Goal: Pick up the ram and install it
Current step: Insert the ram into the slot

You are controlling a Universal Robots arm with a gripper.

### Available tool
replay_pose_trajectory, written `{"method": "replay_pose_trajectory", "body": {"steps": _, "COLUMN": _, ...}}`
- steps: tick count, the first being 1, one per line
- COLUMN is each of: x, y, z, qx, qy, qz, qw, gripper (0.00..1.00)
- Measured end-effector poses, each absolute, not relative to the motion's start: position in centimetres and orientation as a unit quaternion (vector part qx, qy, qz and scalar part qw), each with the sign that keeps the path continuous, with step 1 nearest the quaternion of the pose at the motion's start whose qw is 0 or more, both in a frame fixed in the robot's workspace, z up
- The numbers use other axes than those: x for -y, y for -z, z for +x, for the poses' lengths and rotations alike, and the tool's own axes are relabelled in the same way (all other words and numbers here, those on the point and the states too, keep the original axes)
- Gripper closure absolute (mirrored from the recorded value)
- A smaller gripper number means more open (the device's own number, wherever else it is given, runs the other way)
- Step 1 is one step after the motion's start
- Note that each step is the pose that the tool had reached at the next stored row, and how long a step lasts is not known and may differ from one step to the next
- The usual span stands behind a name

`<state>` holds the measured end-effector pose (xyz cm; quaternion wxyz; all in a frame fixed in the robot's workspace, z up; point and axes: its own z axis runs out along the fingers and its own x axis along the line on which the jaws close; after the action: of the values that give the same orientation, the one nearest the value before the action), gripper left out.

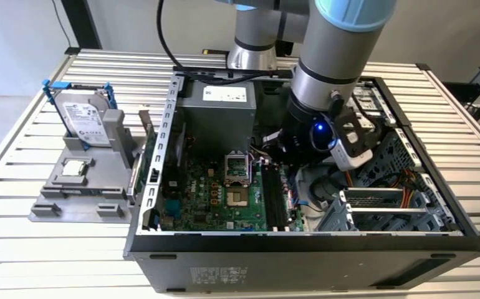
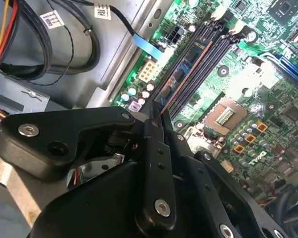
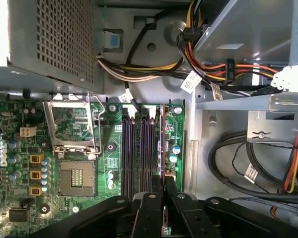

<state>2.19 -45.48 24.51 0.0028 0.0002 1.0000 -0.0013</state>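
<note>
While the arm reaches down into the open computer case [image 1: 223, 243], the gripper [image 3: 163, 198] sits low over the memory slots [image 3: 136, 148] on the motherboard [image 1: 215, 196]. Its fingers [image 2: 156, 148] are drawn narrow and clamp the ram [image 3: 163, 144], a thin board seen edge-on. In both wrist views the ram stands upright along the outermost slot, the one nearest the board's edge; whether it is fully seated cannot be told. The neighbouring slots look unfilled.

Right beside the slots is the open processor socket [image 3: 75, 176] with its metal frame [image 3: 72, 126] tilted up. Just past the ram's side, beyond the board edge, thick black cables [image 3: 238, 158] loop over the bare case floor, and a bundle of yellow, red and black wires [image 3: 208, 64] runs above them toward the perforated power supply box [image 3: 52, 39]. A flat blue connector [image 2: 148, 47] lies near the far end of the slots.

In the exterior view a grey stand [image 1: 82, 180] rests on the slatted surface [image 1: 24, 255] at the exterior view's left, well apart from the case; it carries a silver hard drive [image 1: 82, 118] in a blue frame and a small square processor chip [image 1: 75, 167].
</note>
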Motion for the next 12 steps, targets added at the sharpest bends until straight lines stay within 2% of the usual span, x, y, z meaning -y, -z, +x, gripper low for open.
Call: {"method": "replay_pose_trajectory", "body": {"steps": 12, "x": 45.81, "y": -23.69, "z": 1.97, "qx": -1.0, "qy": 0.001, "qz": 0.0, "qw": 0.003, "gripper": 1.0}}
